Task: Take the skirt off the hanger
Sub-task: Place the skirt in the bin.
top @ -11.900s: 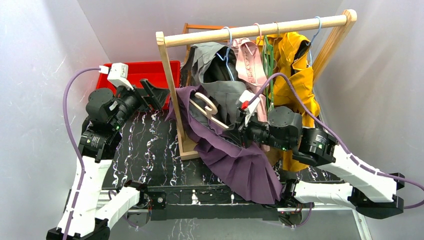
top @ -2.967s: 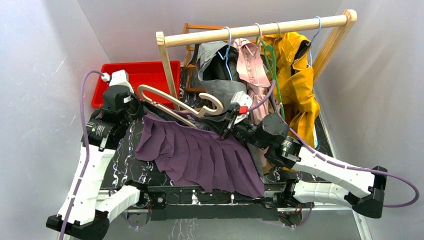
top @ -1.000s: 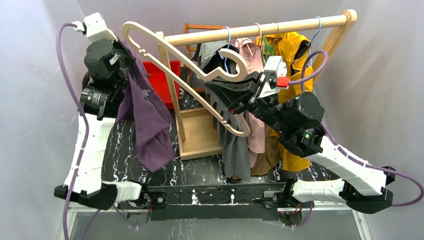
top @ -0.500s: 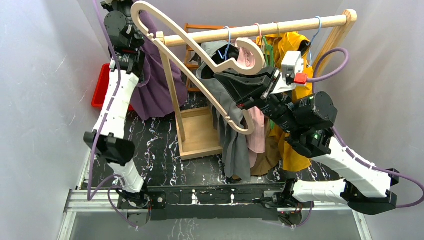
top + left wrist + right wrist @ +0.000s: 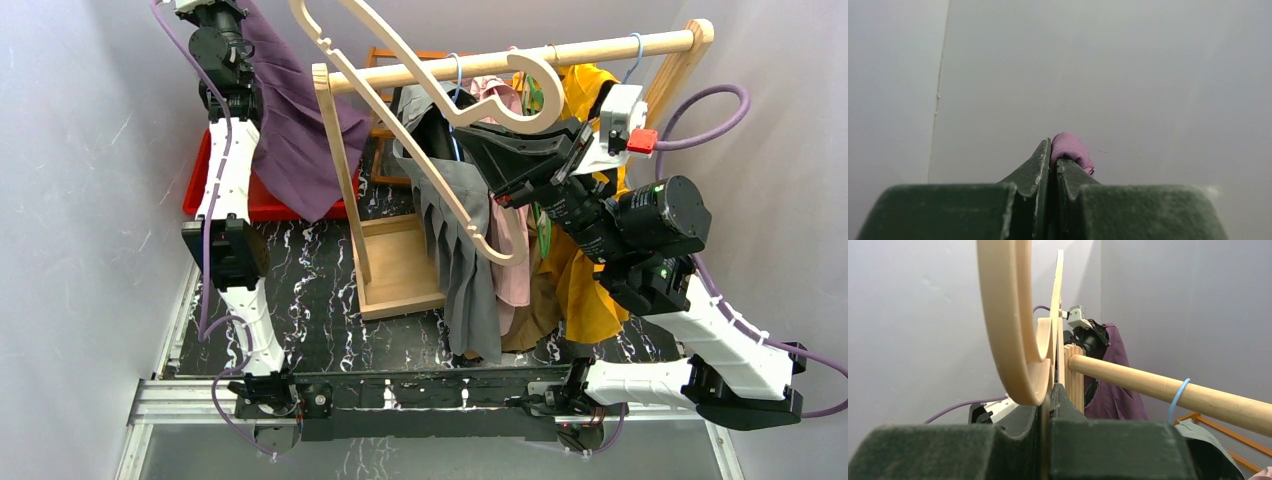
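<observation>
1. Grey walls back your raised left gripper (image 5: 1053, 152), clamped tight on a fold of the purple skirt (image 5: 300, 130)
2. Your right gripper (image 5: 1050, 390) pinches the bare wooden hanger (image 5: 430, 90), up beside the wooden rail (image 5: 560, 55)
3. The skirt hangs over the red bin (image 5: 195, 192), apart from the hanger

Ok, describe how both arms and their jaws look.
Both arms have white shell links and black cylindrical joints: left arm, right arm. A purple cable runs along each. The right wrist carries a white camera block with a red tab. The jaws are dark green, flat and wedge-shaped.
</observation>
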{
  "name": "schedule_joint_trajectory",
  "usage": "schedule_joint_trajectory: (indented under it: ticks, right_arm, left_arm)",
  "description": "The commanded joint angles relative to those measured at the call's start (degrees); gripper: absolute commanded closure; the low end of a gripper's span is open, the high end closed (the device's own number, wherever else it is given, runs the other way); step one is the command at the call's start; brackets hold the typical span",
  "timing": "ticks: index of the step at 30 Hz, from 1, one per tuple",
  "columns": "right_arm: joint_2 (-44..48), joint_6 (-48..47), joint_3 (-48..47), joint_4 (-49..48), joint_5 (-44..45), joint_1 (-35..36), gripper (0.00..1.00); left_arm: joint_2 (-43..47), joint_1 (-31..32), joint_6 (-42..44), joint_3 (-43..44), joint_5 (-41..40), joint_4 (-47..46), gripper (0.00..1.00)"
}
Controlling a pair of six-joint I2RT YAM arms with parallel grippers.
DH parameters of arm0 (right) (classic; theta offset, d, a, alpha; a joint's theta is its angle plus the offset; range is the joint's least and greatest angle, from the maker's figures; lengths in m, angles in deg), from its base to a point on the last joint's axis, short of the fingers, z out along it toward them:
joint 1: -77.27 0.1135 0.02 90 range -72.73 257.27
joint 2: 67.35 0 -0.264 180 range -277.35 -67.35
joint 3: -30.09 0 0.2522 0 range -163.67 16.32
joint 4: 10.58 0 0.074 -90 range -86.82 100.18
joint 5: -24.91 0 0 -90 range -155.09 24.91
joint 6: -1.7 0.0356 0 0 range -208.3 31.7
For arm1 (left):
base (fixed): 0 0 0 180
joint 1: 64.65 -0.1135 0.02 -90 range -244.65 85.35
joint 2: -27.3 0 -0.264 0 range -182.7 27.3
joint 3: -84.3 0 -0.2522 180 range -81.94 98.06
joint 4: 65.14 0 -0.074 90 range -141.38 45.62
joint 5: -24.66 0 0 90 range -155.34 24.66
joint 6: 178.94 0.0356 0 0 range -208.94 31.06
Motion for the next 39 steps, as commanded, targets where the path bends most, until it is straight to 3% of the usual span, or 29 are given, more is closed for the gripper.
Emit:
schedule_joint_trajectory:
  ticks: [1, 7, 12, 25, 28, 32, 39]
  right_arm:
    - [-0.2, -1.2, -2.8, -1.1, 1.7, 0.1, 1.00]
    - [-1.1, -1.4, -3.8, 0.2, 1.2, 0.1, 1.00]
    - [-0.4, -2.2, -1.9, -1.1, 1.7, 0.2, 1.00]
    - [0.7, -3.5, 1.0, -3.6, -1.5, 0.2, 1.00]
    - [1.1, -3.5, 1.9, -4.2, -1.4, 0.1, 1.00]
    - [1.4, -3.5, 2.1, -3.9, -1.1, 0.1, 1.00]
    - [1.6, -3.5, 2.6, -4.0, -0.8, 0.2, 1.00]
  left_arm:
    - [2.2, -2.0, -3.3, 4.5, 3.9, -13.5, 1.00]
    - [-0.5, -3.4, -4.4, 6.5, 6.7, -12.8, 1.00]
    - [3.5, -2.8, -10.0, -4.8, 7.2, -12.3, 1.00]
    - [16.2, -2.5, -5.4, -24.7, 0.5, -8.6, 1.00]
    - [15.2, -2.8, -7.6, -26.8, -2.0, -5.0, 1.00]
    - [9.6, -2.8, -10.1, -20.6, 1.0, 7.8, 1.00]
    - [9.4, -2.8, -13.4, -30.7, -1.0, 10.5, 1.00]
